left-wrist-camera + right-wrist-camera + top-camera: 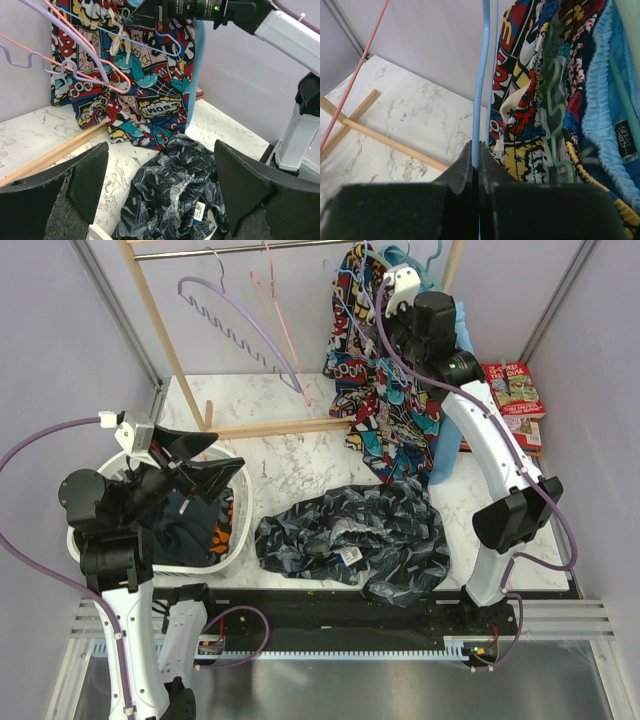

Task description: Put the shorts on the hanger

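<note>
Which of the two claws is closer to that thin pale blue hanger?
Right. The right gripper is shut on the hanger, up at the back. The left gripper is open over the basket, far from it.

Hangers, 4 seen: lavender hanger (193, 281), pink hanger (365, 50), pale-blue wire hanger (481, 75), green hanger (555, 115). Garments outside the basket, 3: dark shorts (350, 540), comic-print garment (390, 390), light-blue garment (605, 100). Laundry basket (245, 515): 1.

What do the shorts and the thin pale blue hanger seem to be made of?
The shorts: soft fabric, probably thin and matte, since it lies crumpled in many folds. The hanger: thin wire, likely metal with a smooth pale-blue coating; it keeps a straight, even line.
</note>
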### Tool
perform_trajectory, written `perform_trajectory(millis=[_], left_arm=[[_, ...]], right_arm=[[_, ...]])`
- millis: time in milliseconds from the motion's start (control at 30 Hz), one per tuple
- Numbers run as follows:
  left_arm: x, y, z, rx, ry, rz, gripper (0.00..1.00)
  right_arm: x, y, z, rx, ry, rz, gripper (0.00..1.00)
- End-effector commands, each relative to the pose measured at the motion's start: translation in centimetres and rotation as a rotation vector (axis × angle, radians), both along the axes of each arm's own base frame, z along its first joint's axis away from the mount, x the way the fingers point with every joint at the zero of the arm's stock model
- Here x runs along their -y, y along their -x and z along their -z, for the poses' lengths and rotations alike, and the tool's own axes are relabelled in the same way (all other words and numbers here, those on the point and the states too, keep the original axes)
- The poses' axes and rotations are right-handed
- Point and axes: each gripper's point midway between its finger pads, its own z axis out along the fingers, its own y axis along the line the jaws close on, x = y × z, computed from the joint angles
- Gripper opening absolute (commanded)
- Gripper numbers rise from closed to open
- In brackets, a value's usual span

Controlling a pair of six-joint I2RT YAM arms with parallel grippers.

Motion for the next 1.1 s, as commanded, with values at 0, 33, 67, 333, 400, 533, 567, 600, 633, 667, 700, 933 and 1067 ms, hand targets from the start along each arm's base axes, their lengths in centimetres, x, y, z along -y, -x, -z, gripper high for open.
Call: perform_trajectory(millis=[0, 33, 67, 333, 400, 533, 567, 600, 633, 667, 700, 933, 1067], left_arm=[[0.2, 0.2, -0.4, 0.000, 0.014, 0.017, 0.92], [0.1, 0.2, -0.4, -0.002, 0.015, 0.016, 0.92], [0.1, 0.2, -0.4, -0.003, 0.015, 0.016, 0.92], [0.1, 0.0, -0.4, 0.000, 0.015, 0.011, 0.92], [0.1, 0.0, -0.3, -0.006, 0.017, 0.014, 0.92], [0.1, -0.1, -0.3, -0.004, 0.013, 0.018, 0.92], [0.1, -0.1, -0.3, -0.001, 0.011, 0.019, 0.92], [0.1, -0.1, -0.2, -0.001, 0.009, 0.019, 0.92], [0.1, -0.2, -0.1, -0.002, 0.007, 0.021, 0.92], [0.1, -0.2, 0.0, -0.002, 0.003, 0.025, 0.92], [0.2, -0.2, 0.3, -0.001, -0.006, 0.033, 0.92], [0.2, -0.6, 2.9, -0.034, -0.108, 0.074, 0.93], [-0.1, -0.6, 5.9, -0.049, -0.215, 0.105, 0.92]], right_arm=[[0.3, 0.4, -4.0, 0.152, -0.067, 0.009, 0.00], [0.5, 0.9, -5.0, 0.180, -0.082, 0.010, 0.00], [0.5, 0.9, -6.2, 0.226, -0.116, 0.010, 0.00], [1.2, 2.6, -8.8, 0.339, -0.215, 0.019, 0.00], [1.1, 2.8, -9.2, 0.350, -0.223, 0.006, 0.00], [0.9, 3.3, -9.1, 0.342, -0.223, -0.010, 0.00], [0.8, 3.5, -8.9, 0.335, -0.217, -0.021, 0.00], [0.4, 4.0, -8.5, 0.322, -0.206, -0.059, 0.00], [0.3, 4.9, -8.7, 0.315, -0.206, -0.082, 0.00], [0.2, 5.5, -8.4, 0.293, -0.201, -0.097, 0.00], [0.2, 6.8, -8.1, 0.274, -0.190, -0.130, 0.00], [2.4, 13.9, -4.4, 0.124, -0.068, -0.174, 0.00], [5.2, 19.0, 1.4, -0.017, 0.093, -0.180, 0.00]])
